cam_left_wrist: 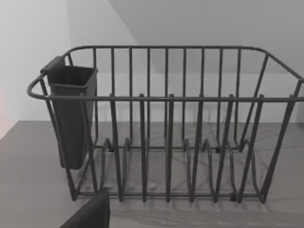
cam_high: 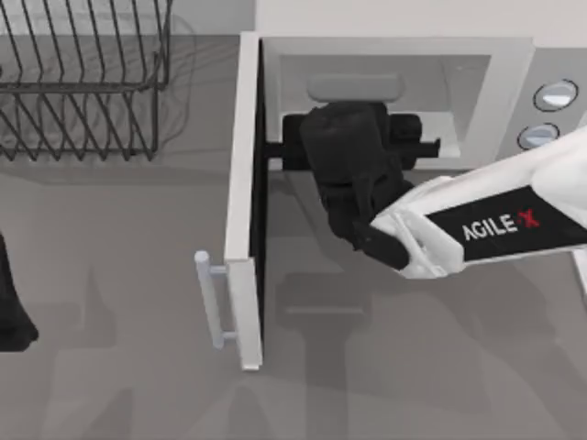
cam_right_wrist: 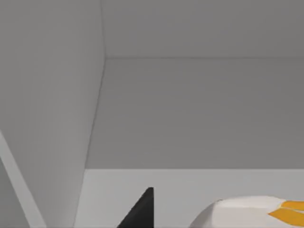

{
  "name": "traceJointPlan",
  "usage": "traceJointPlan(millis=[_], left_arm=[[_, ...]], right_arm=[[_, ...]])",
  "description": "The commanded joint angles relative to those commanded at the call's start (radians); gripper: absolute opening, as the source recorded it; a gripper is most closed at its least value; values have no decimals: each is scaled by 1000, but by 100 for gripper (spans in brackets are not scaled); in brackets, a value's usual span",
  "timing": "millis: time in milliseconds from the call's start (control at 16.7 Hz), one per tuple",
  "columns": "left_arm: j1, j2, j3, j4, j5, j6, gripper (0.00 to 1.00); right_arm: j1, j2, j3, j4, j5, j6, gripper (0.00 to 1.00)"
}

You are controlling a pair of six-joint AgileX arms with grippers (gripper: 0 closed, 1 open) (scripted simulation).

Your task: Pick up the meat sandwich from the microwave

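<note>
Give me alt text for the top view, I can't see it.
The right arm's gripper reaches into the open microwave, whose door swings out toward the camera. A black wire dish rack stands at the table's far left; the left arm sits parked at the left edge.

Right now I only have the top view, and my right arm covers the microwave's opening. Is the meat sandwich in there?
Observer: Yes. The right wrist view shows the meat sandwich on the floor of the microwave, close before the right claw.
Operator: How deep does it sit?
Observer: Not at the back. Bare floor lies between it and the back wall.
Operator: And the left side?
Observer: The left claw is parked at the table's left edge. Its wrist camera faces the dish rack, which has a dark cup hung at one end.
</note>
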Motion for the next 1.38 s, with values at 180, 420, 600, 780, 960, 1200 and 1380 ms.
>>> traceJointPlan(millis=[180,420,600,780,960,1200,1380], left_arm=[[0,0,0,0,0,0,100],[0,0,0,0,0,0,100],[0,0,0,0,0,0,100],[0,0,0,0,0,0,100],[0,0,0,0,0,0,100],[0,0,0,0,0,0,100],[0,0,0,0,0,0,100]], right_arm=[[3,-40,-13,-39,0,6,0],[10,-222,-60,-187,-2,25,0],[18,-337,-91,-293,-1,40,0],[20,-360,-100,-317,-1,43,0],[14,-354,-95,-312,0,44,0],[19,-259,-129,-197,4,45,0],[21,-144,-175,-12,6,46,0]])
